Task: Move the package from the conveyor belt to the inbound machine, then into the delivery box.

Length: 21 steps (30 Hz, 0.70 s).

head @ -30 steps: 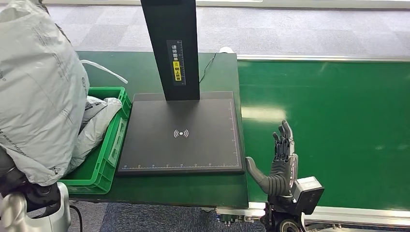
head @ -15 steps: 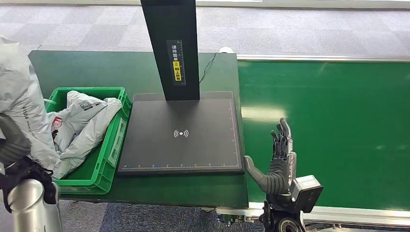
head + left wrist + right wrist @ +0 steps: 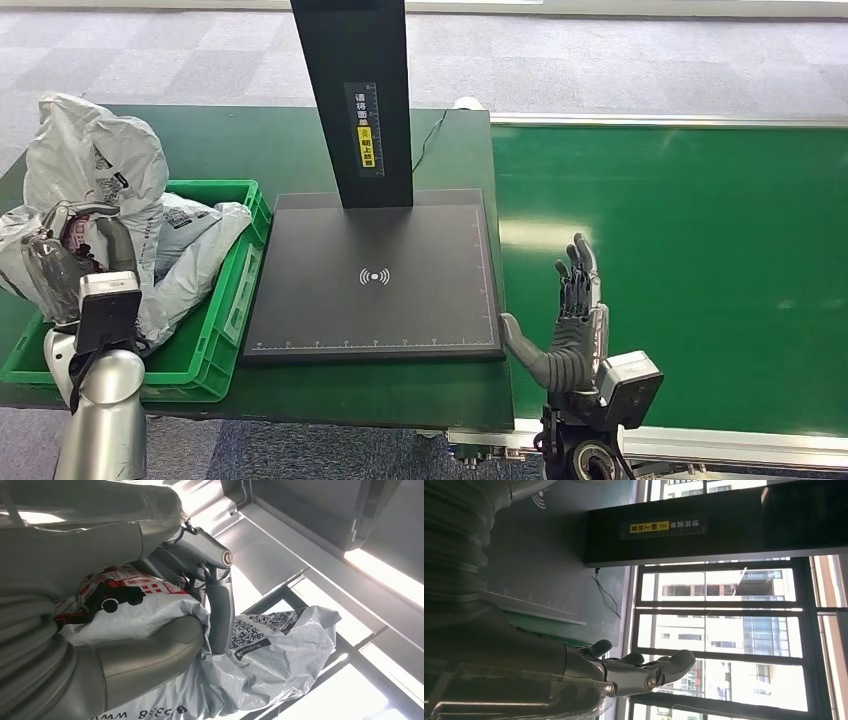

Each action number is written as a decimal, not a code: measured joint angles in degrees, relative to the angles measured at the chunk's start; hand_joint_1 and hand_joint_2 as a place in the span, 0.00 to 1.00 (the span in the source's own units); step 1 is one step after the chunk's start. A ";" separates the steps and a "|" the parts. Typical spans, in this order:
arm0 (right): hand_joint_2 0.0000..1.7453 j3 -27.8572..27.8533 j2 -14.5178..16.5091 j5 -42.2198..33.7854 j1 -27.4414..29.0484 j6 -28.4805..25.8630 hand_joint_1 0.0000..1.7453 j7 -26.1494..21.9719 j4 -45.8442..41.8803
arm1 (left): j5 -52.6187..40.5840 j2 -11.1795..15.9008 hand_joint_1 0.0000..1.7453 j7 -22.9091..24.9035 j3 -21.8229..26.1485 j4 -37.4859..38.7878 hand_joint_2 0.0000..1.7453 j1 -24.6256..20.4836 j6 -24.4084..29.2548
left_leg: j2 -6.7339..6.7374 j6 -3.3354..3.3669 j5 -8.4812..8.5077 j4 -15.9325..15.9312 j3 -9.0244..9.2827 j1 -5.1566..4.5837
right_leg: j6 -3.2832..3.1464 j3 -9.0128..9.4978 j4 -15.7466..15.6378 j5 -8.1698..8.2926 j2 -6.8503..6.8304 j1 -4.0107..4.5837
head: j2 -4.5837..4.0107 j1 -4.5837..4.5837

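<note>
Package position is what you should note first: the grey poly mailer now hangs over the far-left corner of the green delivery box, gripped by the left hand, whereas a second ago it was raised close to the camera and covered most of the left side. Half a second ago it had slid toward the left edge; now you can see it bunched directly above and beyond the hand. In the left wrist view the fingers and thumb wrap the crumpled plastic, pressing its printed label.

Inside the box, just to the right of that hand, you see other grey mailers heaped against the right wall.

Your right hand stands upright with fingers spread and thumb out, holding nothing, almost where it was before, just slightly higher. It sits over the green conveyor belt, right beside the near-right corner of the black inbound machine, whose dark post rises beyond it.
</note>
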 joint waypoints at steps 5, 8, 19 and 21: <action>1.00 -0.05 -0.01 -0.37 -0.06 0.50 0.00 0.15 0.05 | 1.66 0.74 1.00 0.54 -1.84 2.00 1.00 0.13 -0.30 | 0.00 0.00 0.00 0.00 -0.01 0.00 | 0.00 0.00 0.00 0.00 0.00 0.00 | 0.00 -0.01; 1.00 -0.14 -0.01 -0.44 -0.04 0.59 0.00 0.19 0.05 | 1.56 0.85 1.00 1.94 -3.15 2.64 1.00 0.68 -1.28 | 0.00 0.00 0.00 0.00 -0.01 0.00 | 0.00 0.00 0.00 0.00 0.00 0.00 | 0.00 -0.01; 1.00 -0.55 -0.17 0.06 0.46 1.16 0.00 0.40 -0.02 | -1.36 1.69 1.00 11.00 -5.39 3.70 1.00 3.02 -8.94 | 0.01 0.00 0.00 -0.01 -0.01 0.00 | 0.00 0.00 0.00 0.00 0.00 0.00 | 0.00 -0.01; 1.00 -0.68 -0.15 0.42 0.65 1.55 0.00 0.49 -0.23 | -2.48 1.85 1.00 13.29 -5.64 3.70 1.00 3.38 -10.28 | 0.01 0.00 0.00 -0.01 -0.01 0.00 | 0.00 0.00 0.00 -0.01 0.00 0.00 | 0.00 -0.01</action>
